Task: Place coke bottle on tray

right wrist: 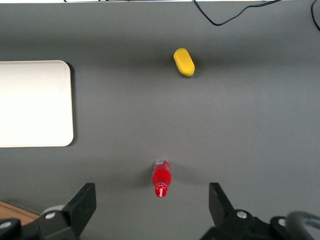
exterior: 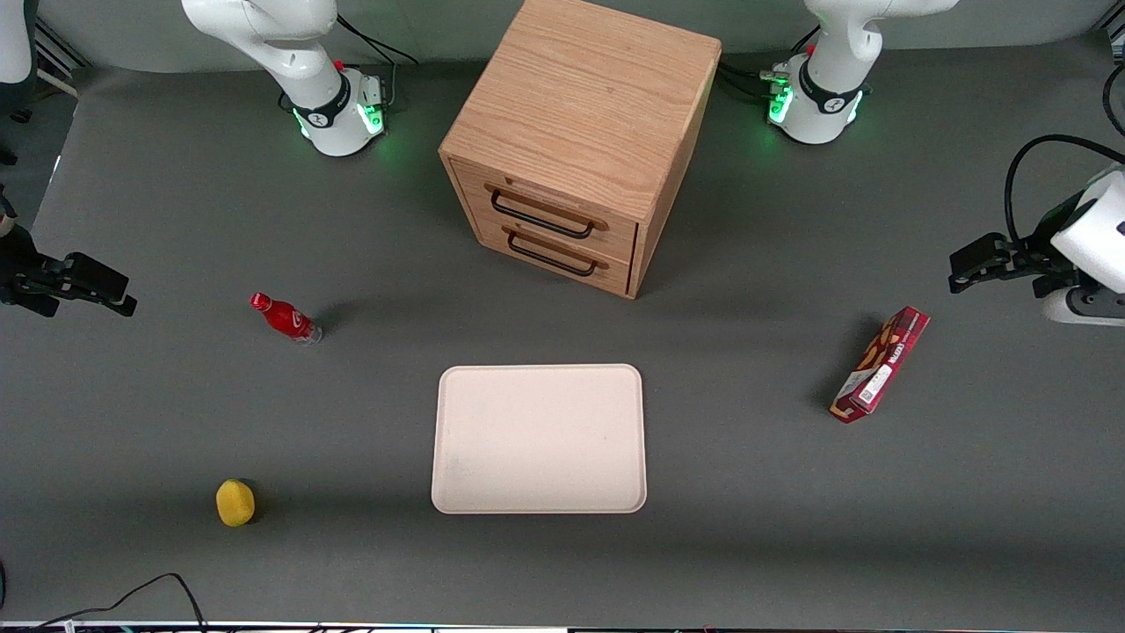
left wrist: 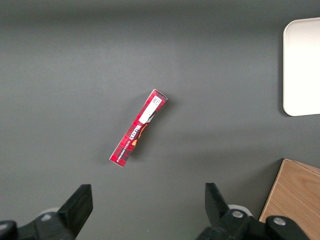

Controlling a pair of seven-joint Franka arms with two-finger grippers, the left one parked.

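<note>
The coke bottle (exterior: 286,318) is small and red with a red cap, and stands upright on the grey table; the right wrist view looks down on its cap (right wrist: 161,178). The pale beige tray (exterior: 538,440) lies flat and bare, nearer the front camera than the bottle; part of it shows in the right wrist view (right wrist: 35,102). My right gripper (exterior: 123,294) hangs above the table, out toward the working arm's end from the bottle. It is open wide and empty (right wrist: 151,202), with the bottle just ahead of the gap between its fingers.
A wooden two-drawer cabinet (exterior: 580,141) stands farther from the front camera than the tray. A long red snack box (exterior: 879,365) lies toward the parked arm's end. A yellow lemon-like object (exterior: 235,503) sits nearer the front camera than the bottle. A black cable (exterior: 158,585) lies at the front edge.
</note>
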